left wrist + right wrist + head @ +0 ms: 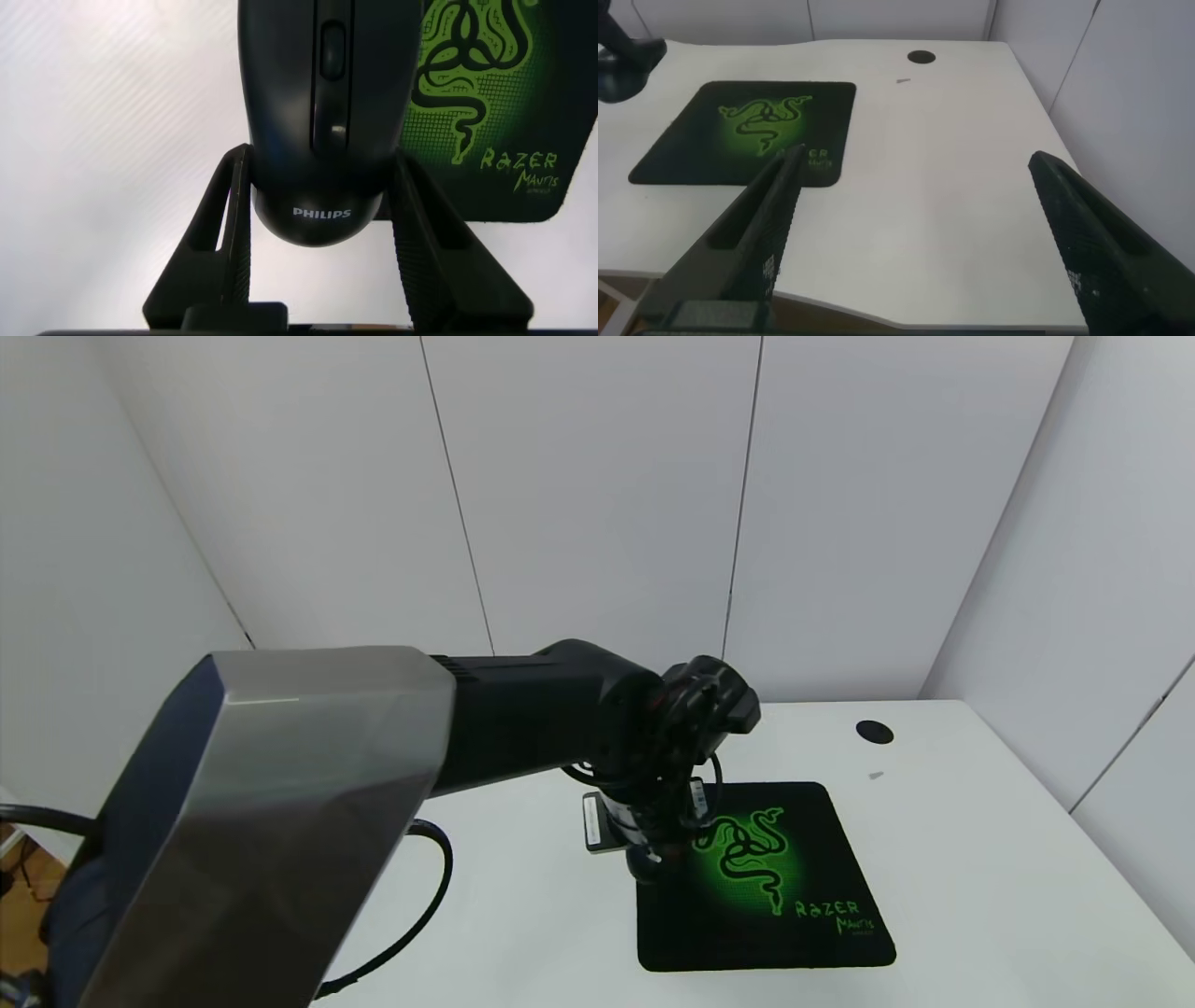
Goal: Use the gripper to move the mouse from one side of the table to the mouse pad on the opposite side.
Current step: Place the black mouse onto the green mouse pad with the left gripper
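Observation:
My left gripper (653,854) reaches down at the left edge of the mouse pad (766,887). In the left wrist view the gripper (322,161) is shut on the glossy black mouse (322,103), with one finger against each side and the "PHILIPS" lettering facing the camera. The mouse hangs over the white table (112,140), right beside the pad's edge (495,103). In the head view the mouse is mostly hidden by the hand. My right gripper (915,196) is open and empty by the table's front edge, out of the head view.
A round black cable hole (874,732) lies behind the pad at the back right and also shows in the right wrist view (921,57). Bare white table (990,859) lies to the right of the pad. White wall panels stand behind and to the right.

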`<state>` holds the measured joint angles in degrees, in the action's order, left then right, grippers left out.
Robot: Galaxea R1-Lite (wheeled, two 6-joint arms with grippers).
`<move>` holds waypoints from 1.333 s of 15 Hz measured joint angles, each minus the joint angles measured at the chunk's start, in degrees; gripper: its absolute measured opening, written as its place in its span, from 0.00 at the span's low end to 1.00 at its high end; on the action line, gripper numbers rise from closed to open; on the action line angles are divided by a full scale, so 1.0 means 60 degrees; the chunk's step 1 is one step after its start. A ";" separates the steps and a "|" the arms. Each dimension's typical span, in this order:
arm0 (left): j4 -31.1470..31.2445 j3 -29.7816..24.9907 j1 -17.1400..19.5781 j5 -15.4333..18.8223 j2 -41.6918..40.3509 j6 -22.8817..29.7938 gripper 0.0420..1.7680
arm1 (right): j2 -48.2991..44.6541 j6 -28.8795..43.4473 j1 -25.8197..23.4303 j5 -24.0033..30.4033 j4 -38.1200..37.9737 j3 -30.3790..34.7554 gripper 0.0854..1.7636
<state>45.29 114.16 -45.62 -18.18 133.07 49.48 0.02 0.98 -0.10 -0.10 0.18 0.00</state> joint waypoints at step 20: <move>-0.0778 0.0033 -0.0685 0.0047 0.1516 0.0205 0.50 | 0.0000 -0.0004 0.0000 0.0000 0.0000 0.0000 0.97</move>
<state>40.62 114.36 -49.73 -17.90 142.17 50.71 0.02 0.95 -0.10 -0.10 0.18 0.00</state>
